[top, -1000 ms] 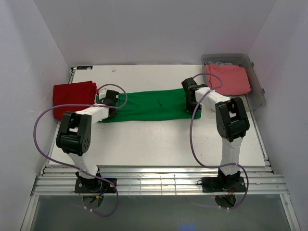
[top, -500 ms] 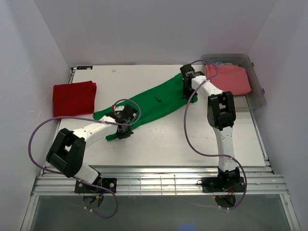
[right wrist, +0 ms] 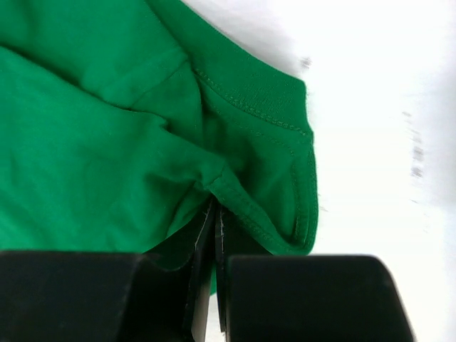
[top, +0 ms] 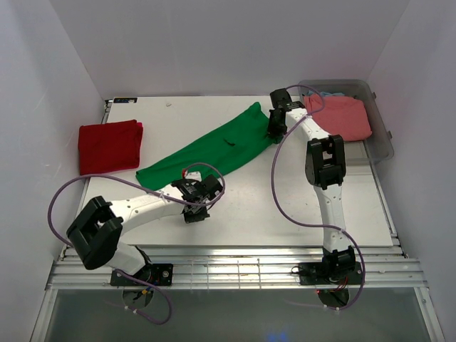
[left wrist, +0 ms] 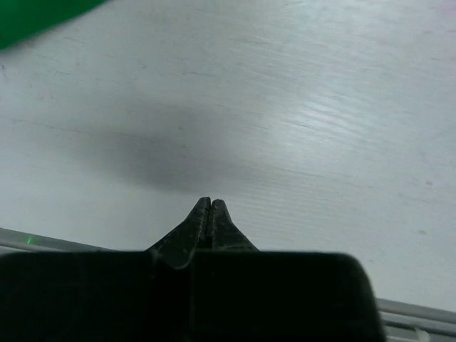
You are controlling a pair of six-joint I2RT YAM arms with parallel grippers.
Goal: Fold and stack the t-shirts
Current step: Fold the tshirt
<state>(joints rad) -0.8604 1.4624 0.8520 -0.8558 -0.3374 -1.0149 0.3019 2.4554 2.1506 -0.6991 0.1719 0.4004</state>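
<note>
The bright green t-shirt [top: 206, 151] lies as a long folded strip, diagonal from the near left to the far right of the table. My right gripper [top: 273, 131] is shut on its hemmed far-right end; in the right wrist view the green cloth [right wrist: 107, 142] bunches into the closed right gripper [right wrist: 215, 214]. My left gripper [top: 194, 211] is shut and empty just near the strip's middle. In the left wrist view the left gripper [left wrist: 211, 203] is over bare table, with a green sliver [left wrist: 35, 14] at the top left. The deep red t-shirt [top: 108, 144] lies folded at the far left.
A clear plastic bin [top: 380, 128] at the far right holds the salmon-pink t-shirt [top: 338, 117], with a bit of light blue cloth [top: 329, 93] behind it. Metal rails [top: 235, 271] run along the table's near edge.
My right gripper has drawn the green shirt's right end toward the far edge, turning the strip diagonal. My left gripper has moved near and right and no longer holds the shirt.
</note>
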